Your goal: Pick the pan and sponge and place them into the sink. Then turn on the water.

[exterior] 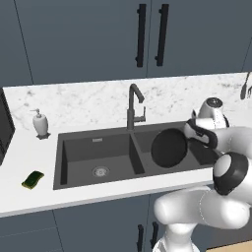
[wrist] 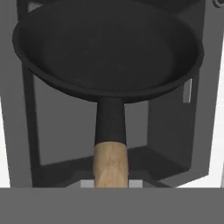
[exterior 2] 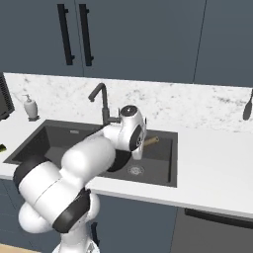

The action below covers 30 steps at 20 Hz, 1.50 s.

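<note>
Pan (wrist: 109,48) over the sink's (exterior: 74,147) right basin, wooden handle pinched in the gripper (wrist: 111,186).

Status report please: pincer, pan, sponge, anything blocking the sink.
Pincer shut on pan by its wooden handle, over the right basin of the sink. Sponge on counter, left of sink. Nothing blocking.

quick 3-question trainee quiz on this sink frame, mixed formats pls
1. True or false: the end effector is shut on the light wooden handle of the round black frying pan.
2. Where is the small green sponge with a yellow edge? A) in the left basin B) on the counter left of the dark grey double-basin sink C) inside the pan
3. Fill in: the pan hangs over the ___ basin, seen from the base.

Key: 1 true; 2 B; 3 right.
</note>
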Motion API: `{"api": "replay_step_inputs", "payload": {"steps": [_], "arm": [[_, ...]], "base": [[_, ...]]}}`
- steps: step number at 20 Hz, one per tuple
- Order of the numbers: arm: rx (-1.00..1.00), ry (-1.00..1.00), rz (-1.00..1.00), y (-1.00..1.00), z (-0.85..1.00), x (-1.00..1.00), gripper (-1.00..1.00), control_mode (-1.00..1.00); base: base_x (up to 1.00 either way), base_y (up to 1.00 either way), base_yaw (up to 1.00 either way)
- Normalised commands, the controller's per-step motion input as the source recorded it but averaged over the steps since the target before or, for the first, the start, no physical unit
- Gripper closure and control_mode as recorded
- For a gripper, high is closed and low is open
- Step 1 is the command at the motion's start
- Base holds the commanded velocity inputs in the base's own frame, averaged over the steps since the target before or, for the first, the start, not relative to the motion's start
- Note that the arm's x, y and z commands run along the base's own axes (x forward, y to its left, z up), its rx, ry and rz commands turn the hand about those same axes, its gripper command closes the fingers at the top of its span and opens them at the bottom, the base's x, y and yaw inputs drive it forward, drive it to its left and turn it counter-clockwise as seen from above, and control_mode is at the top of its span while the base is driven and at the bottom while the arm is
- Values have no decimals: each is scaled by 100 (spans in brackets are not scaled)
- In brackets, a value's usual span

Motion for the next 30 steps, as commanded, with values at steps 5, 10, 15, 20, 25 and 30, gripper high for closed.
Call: {"api": "replay_step_inputs", "payload": {"steps": [5, 10, 15, 20, 25, 30], "arm": [[0, 7, 9, 8, -38, 40, 100, -100], [0, 7, 9, 17, -45, 37, 100, -100], [0, 3, 7, 2, -40, 36, 100, -100], [0, 1, 6, 0, -45, 10, 100, -100], [0, 0, 4, -11, -29, 2, 100, -100], [0, 0, 0, -22, -10, 0, -100, -100]], "base": [[0, 0, 0], [0, 0, 0], [0, 0, 0], [0, 0, 0], [0, 0, 0], [0, 0, 0]]}}
